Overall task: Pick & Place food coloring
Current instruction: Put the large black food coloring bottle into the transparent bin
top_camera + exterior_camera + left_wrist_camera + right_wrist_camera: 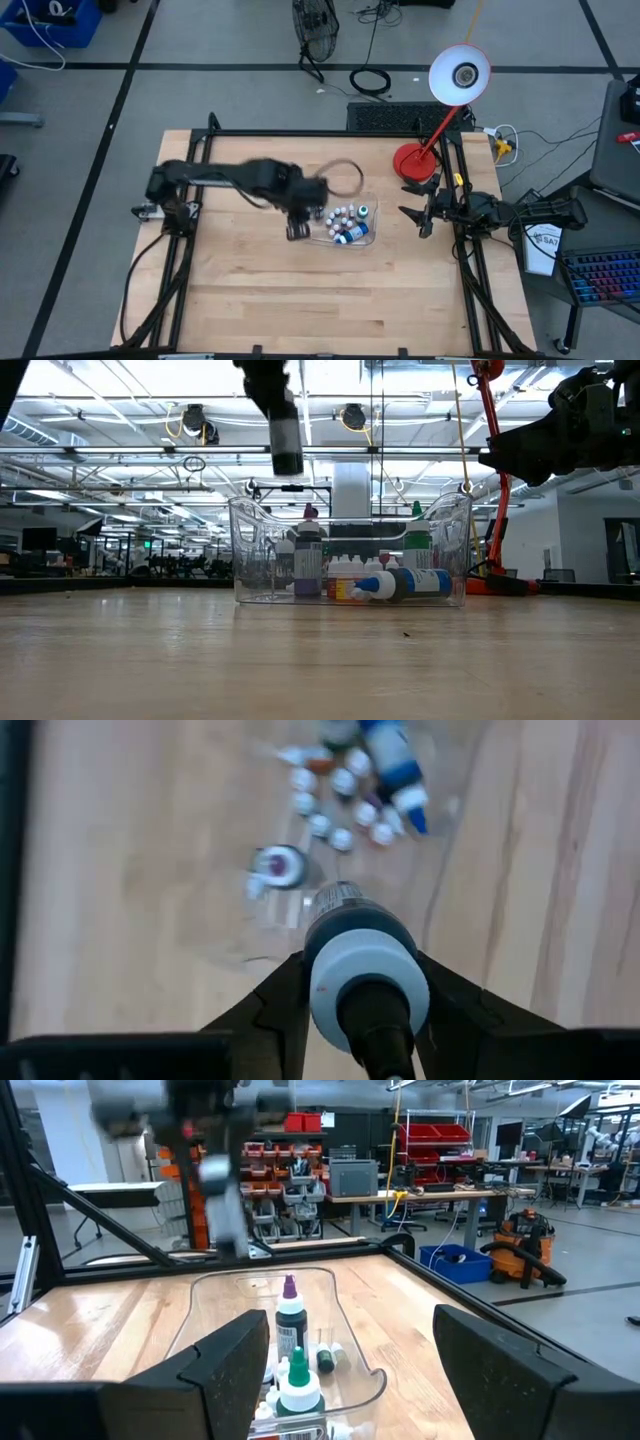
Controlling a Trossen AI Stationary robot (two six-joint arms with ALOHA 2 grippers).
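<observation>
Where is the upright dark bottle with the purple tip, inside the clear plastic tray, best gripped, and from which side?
Probably take the purple-tipped bottle at its neck from straight above: it stands upright, taller than the small bottles, and the clear tray walls block the sides.

My left arm reaches in over the table's middle, its left gripper (362, 990) pointing down with both fingers (268, 1010) clamped on a bottle (360, 975) between them. My right arm sits folded at the table's right edge, right gripper (350, 1370) apparently spread wide, nothing between its fingers.
</observation>
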